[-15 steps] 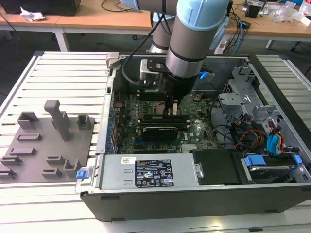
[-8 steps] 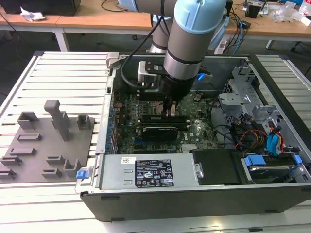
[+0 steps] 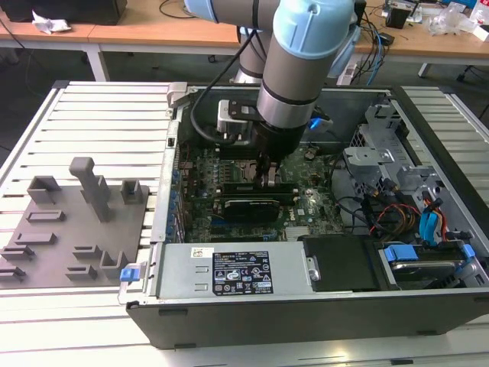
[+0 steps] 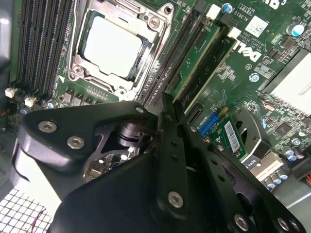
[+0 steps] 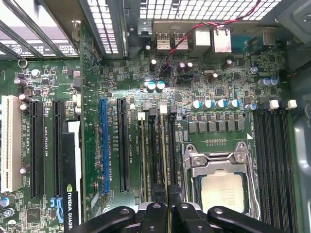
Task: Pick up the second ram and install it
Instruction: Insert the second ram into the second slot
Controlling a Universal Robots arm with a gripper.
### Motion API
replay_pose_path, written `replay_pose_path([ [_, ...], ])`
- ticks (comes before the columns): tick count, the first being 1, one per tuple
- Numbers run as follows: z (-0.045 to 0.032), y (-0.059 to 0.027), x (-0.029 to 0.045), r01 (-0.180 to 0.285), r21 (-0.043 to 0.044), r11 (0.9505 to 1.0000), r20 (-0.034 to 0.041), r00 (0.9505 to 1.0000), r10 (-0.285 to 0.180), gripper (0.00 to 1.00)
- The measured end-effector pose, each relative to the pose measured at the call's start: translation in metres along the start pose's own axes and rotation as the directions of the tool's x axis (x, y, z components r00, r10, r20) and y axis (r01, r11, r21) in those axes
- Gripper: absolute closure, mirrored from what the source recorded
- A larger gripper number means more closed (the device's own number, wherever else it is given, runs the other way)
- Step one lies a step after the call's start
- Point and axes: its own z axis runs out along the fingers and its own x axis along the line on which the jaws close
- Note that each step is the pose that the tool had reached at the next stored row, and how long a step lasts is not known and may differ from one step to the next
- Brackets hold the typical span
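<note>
My gripper (image 3: 267,180) reaches down into the open computer case (image 3: 306,321), over the memory sockets beside the processor socket (image 4: 114,41). In both wrist views its fingers (image 5: 154,216) stand close together around a thin board held on edge. This is the second ram (image 4: 196,60), a long green stick that runs away from the gripper (image 4: 167,104) along a black socket. A white latch (image 4: 214,9) sits at its far end. Another stick (image 4: 216,60) lies in the neighbouring socket. I cannot tell how deep the held stick sits.
A grey fixture plate (image 3: 69,222) with upright blocks lies at the exterior view's left on the slatted table. Inside the case, a graphics card (image 3: 244,206) sits near the gripper, the power supply (image 3: 229,271) at the front, and drive bays with cables (image 3: 397,214) at the right.
</note>
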Motion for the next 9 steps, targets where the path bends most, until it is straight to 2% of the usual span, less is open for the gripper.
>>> replay_pose_path([
  [9, 0.0015, -0.0001, 0.0000, 0.000, 0.0001, 1.0000, 0.0001, 1.0000, 0.000, 0.87],
])
